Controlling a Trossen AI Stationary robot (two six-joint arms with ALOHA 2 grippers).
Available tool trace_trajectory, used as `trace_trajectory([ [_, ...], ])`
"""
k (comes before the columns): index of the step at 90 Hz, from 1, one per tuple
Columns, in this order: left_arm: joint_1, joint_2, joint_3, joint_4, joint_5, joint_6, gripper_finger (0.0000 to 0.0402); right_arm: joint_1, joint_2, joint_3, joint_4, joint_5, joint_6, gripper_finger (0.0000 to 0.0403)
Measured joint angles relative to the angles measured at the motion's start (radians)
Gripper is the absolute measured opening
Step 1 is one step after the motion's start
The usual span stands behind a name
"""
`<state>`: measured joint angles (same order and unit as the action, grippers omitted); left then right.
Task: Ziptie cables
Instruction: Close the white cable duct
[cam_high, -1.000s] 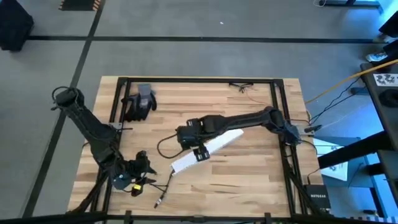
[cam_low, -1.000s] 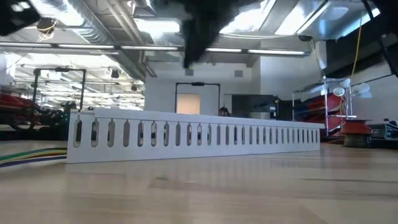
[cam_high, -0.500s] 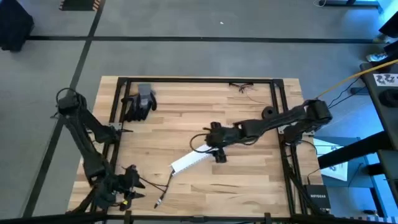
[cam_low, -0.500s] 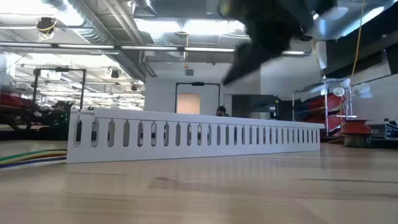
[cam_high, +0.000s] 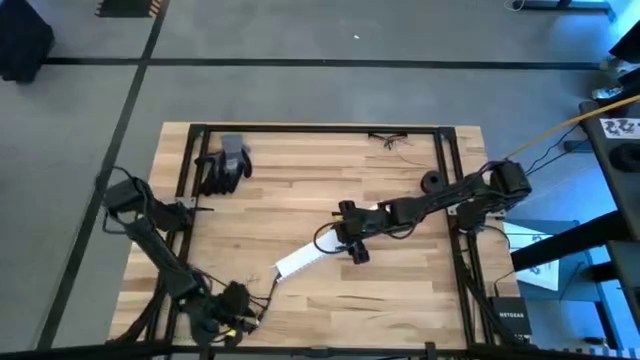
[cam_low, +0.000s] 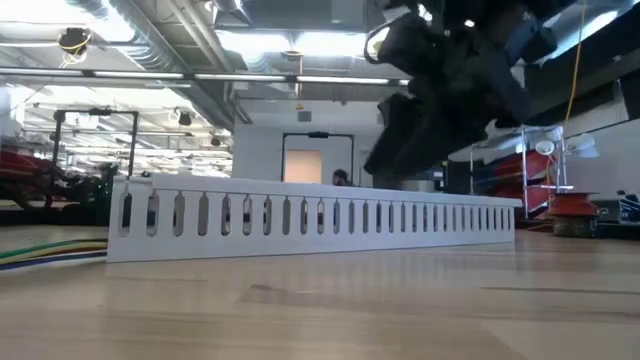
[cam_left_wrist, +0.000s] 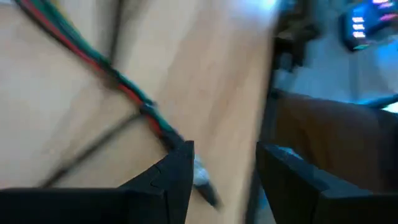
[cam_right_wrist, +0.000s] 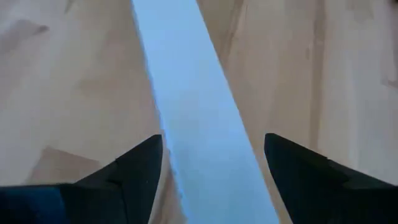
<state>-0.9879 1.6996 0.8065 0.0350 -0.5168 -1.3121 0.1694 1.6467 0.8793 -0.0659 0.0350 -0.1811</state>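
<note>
Left pincer (cam_left_wrist: 221, 168), fingers spread, has swung down to the cables (cam_left_wrist: 134, 99) at the worktop's (cam_high: 400, 290) near edge; right pincer (cam_right_wrist: 211, 162), open, has retreated along the white slotted strip (cam_right_wrist: 193, 118).

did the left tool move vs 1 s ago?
Yes. In the high view the left tool has dropped from beside the table's left frame rail toward the near edge, now over the coloured cables.
</note>
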Motion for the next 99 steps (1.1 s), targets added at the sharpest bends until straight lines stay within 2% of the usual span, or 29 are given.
trace_trajectory([
  [19, 0.086, 0.066, 0.110, -0.172, 0.051, 0.015, 0.0166, -0.013, 0.028, -0.001, -0.028, 0.007, -0.019, 0.0276],
  [33, 0.104, 0.118, 0.178, -0.307, 0.118, -0.015, 0.0166, -0.014, 0.038, 0.001, -0.028, 0.007, -0.029, 0.0276],
  [49, 0.111, 0.157, 0.231, -0.422, 0.123, -0.036, 0.0161, -0.013, 0.038, 0.001, -0.029, 0.007, -0.027, 0.0276],
  [60, 0.114, 0.163, 0.233, -0.480, 0.129, -0.041, 0.0127, -0.012, 0.038, 0.001, -0.019, 0.006, -0.004, 0.0276],
  [81, 0.141, 0.164, 0.232, -0.562, 0.134, 0.052, 0.0021, -0.012, 0.041, 0.001, -0.003, 0.006, 0.014, 0.0276],
  [99, 0.165, 0.164, 0.234, -0.629, 0.097, 0.213, 0.0021, -0.012, 0.041, 0.001, 0.002, 0.006, 0.043, 0.0276],
])
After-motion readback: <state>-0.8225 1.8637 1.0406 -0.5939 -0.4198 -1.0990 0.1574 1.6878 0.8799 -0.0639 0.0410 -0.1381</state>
